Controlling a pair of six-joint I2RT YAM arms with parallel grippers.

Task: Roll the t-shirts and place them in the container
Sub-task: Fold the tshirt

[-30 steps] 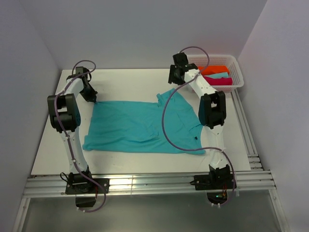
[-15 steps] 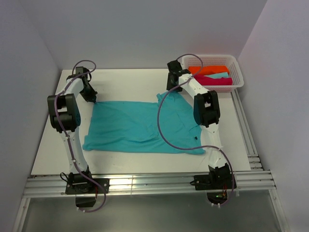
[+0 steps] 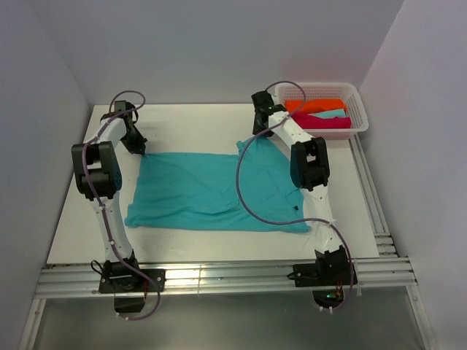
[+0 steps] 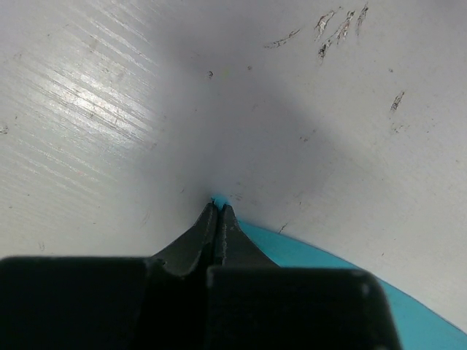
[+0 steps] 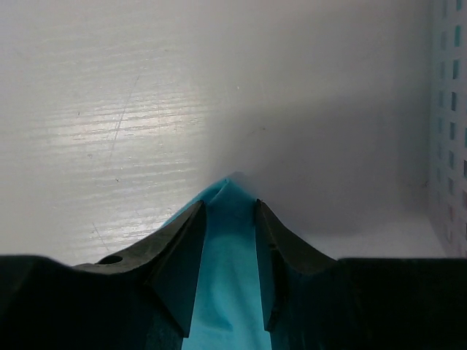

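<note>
A teal t-shirt (image 3: 204,189) lies spread flat across the middle of the white table (image 3: 197,124). My left gripper (image 3: 141,151) is at the shirt's far left corner, low on the table. In the left wrist view it (image 4: 217,204) is shut, with a sliver of the teal cloth (image 4: 328,262) pinched at its tips. My right gripper (image 3: 255,134) is at the shirt's far right corner. In the right wrist view its jaws (image 5: 229,204) stand apart, with a peak of teal cloth (image 5: 228,292) lying between them on the table.
A white mesh basket (image 3: 357,109) stands at the far right of the table and holds orange (image 3: 310,106), pale aqua (image 3: 332,114) and magenta (image 3: 328,122) bundles. Its wall shows at the edge of the right wrist view (image 5: 446,109). Metal rails (image 3: 219,281) run along the near edge.
My right gripper has moved down toward the table at the shirt's far right corner. That corner lies as it did before. The left gripper has not moved.
</note>
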